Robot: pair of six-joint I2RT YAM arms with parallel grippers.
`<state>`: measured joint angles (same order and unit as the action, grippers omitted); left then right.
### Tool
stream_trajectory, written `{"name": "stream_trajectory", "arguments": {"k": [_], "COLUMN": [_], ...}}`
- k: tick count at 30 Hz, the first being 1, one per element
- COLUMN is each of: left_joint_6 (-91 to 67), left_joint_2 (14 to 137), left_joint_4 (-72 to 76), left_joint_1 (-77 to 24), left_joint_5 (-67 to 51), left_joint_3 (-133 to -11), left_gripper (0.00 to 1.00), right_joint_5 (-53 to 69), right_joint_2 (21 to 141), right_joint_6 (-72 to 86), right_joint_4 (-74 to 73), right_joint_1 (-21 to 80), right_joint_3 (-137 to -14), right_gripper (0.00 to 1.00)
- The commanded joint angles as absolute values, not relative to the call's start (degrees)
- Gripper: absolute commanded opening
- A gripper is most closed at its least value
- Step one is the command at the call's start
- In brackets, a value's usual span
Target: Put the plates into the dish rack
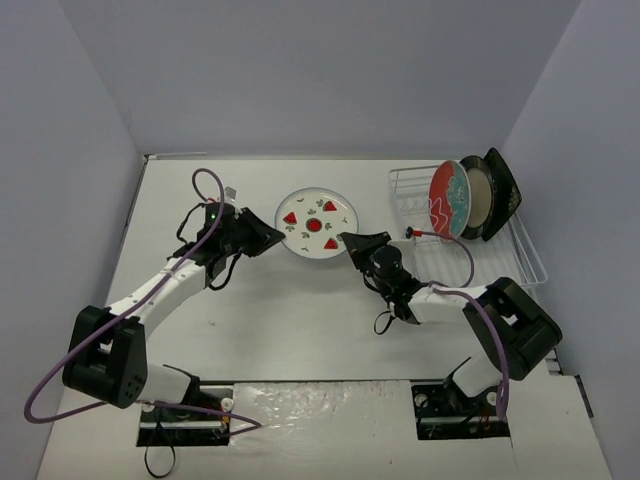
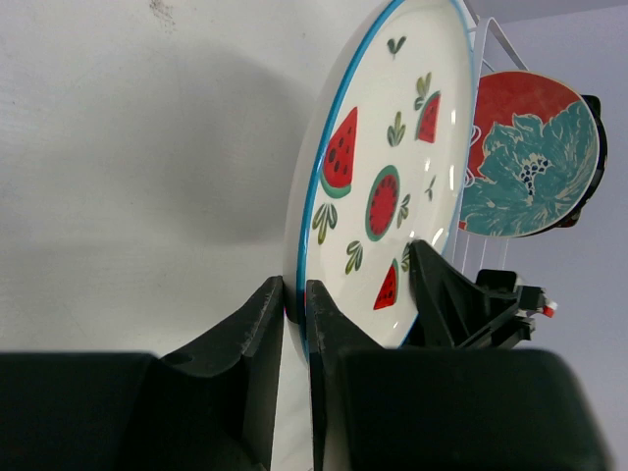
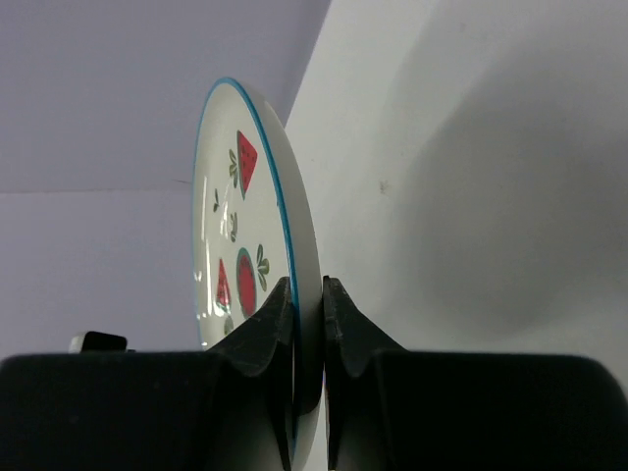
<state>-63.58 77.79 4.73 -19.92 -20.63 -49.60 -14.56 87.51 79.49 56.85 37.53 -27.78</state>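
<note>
The white watermelon plate (image 1: pixel 316 224) is held between both arms above the table's middle. My left gripper (image 1: pixel 277 236) is shut on its left rim; in the left wrist view (image 2: pixel 294 299) the fingers pinch the plate (image 2: pixel 392 167). My right gripper (image 1: pixel 347 240) is shut on its right rim; in the right wrist view (image 3: pixel 308 299) the jaws clamp the plate (image 3: pixel 235 226). The dish rack (image 1: pixel 500 255) stands at the right. The red-and-teal floral plate (image 1: pixel 449 198), the black-rimmed beige plate (image 1: pixel 477 198) and the square black plate (image 1: pixel 503 187) stand upright at its far end.
The rack's near tines (image 1: pixel 440 262) stand free behind my right wrist. Grey walls enclose the white table (image 1: pixel 250 330) on three sides. A purple cable (image 1: pixel 205 215) loops over my left arm. The floral plate and rack wire also show in the left wrist view (image 2: pixel 525 162).
</note>
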Motion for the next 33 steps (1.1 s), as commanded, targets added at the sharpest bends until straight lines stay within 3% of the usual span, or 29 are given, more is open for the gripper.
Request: {"name": "stream_trajectory", "arguments": {"k": [1, 10, 12, 13, 16, 18, 24, 33], "left_joint_6": [-65.28, -61.54, -59.17, -58.25, -56.23, -53.28, -47.52, -36.17], "left_joint_2": [73.45, 73.71, 74.00, 74.06, 73.94, 74.18, 75.56, 71.15], "left_joint_4": [16.01, 14.18, 11.62, 11.13, 9.68, 6.51, -1.19, -16.00], "left_joint_1": [-20.57, -20.65, -20.65, -20.71, -20.74, -20.74, -20.57, -18.98], "left_joint_5": [-26.45, -28.29, -28.65, -29.13, -29.25, -29.36, -28.75, -15.19], "left_joint_3": [-52.17, -53.55, -54.84, -55.26, -56.40, -57.57, -61.64, -66.05], "left_gripper": [0.00, 0.00, 0.18, 0.37, 0.78, 0.97, 0.97, 0.97], "right_joint_5": [-15.53, -20.64, -21.70, -22.55, -24.50, -25.21, -24.68, -26.39], "right_joint_2": [84.29, 78.50, 76.91, 75.88, 72.12, 69.96, 64.58, 61.21], "right_joint_6": [73.86, 59.60, 56.53, 54.65, 50.32, 48.17, 40.35, 12.08], "right_joint_4": [62.57, 60.91, 60.21, 59.42, 54.88, 54.14, 49.99, 36.34], "right_joint_1": [38.23, 38.18, 38.06, 38.00, 36.84, 35.50, 30.07, 27.54], "right_joint_3": [-29.88, -35.33, -37.08, -38.11, -40.85, -41.92, -46.20, -61.36], "right_gripper": [0.00, 0.00, 0.00, 0.00, 0.00, 0.00, 0.00, 0.00]}}
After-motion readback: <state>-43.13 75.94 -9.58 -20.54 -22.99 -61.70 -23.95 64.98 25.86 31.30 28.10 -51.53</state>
